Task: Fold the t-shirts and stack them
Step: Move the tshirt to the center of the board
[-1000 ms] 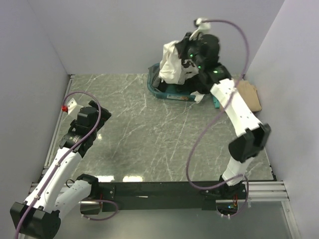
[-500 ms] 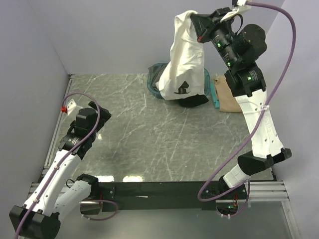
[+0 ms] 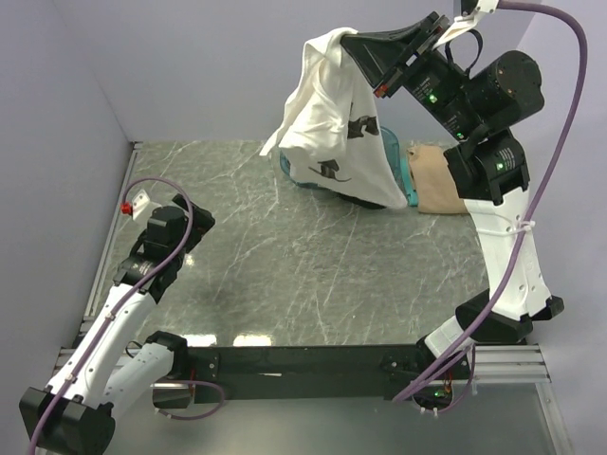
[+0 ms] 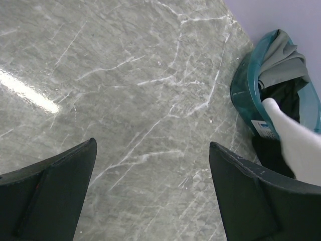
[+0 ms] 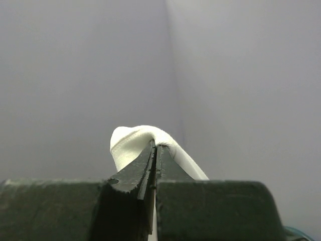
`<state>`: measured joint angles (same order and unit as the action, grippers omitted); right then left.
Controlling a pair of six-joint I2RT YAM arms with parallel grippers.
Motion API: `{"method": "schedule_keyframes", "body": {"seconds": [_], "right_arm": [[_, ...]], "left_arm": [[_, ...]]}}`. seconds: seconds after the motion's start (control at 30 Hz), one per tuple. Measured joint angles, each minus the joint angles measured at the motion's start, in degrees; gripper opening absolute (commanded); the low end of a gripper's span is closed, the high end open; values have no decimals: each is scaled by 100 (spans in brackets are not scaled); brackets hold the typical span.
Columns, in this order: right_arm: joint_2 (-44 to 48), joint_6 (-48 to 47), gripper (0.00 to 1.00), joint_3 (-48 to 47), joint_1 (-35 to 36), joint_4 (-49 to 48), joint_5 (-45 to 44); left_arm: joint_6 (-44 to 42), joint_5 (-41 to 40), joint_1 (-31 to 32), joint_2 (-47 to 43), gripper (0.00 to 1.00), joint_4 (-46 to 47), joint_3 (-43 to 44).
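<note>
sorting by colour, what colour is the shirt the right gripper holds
White t-shirt with black prints; top external view shows it best.

No legible text or numbers.

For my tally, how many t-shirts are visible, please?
5: white t-shirt hanging from right end effector; tan t-shirt and teal t-shirt on table; grey t-shirt and black t-shirt in teal basket; more possibly hidden.

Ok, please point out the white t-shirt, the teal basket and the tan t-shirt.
white t-shirt (image 3: 327, 118), top external view, middle of hanging cloth.
teal basket (image 4: 243, 98), left wrist view, outer wall.
tan t-shirt (image 3: 438, 180), top external view, visible middle.
</note>
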<state>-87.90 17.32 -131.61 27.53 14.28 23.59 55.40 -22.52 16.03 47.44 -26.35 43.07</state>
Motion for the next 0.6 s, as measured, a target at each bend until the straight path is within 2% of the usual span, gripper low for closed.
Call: {"method": "schedule_keyframes", "body": {"seconds": [0.27, 0.6], "right_arm": [[175, 339, 0, 20, 142, 0, 619], [444, 734, 0, 802, 175, -293, 1294]], "left_arm": [[7, 190, 0, 28, 99, 37, -28], [72, 214, 0, -57, 100, -72, -26]]}}
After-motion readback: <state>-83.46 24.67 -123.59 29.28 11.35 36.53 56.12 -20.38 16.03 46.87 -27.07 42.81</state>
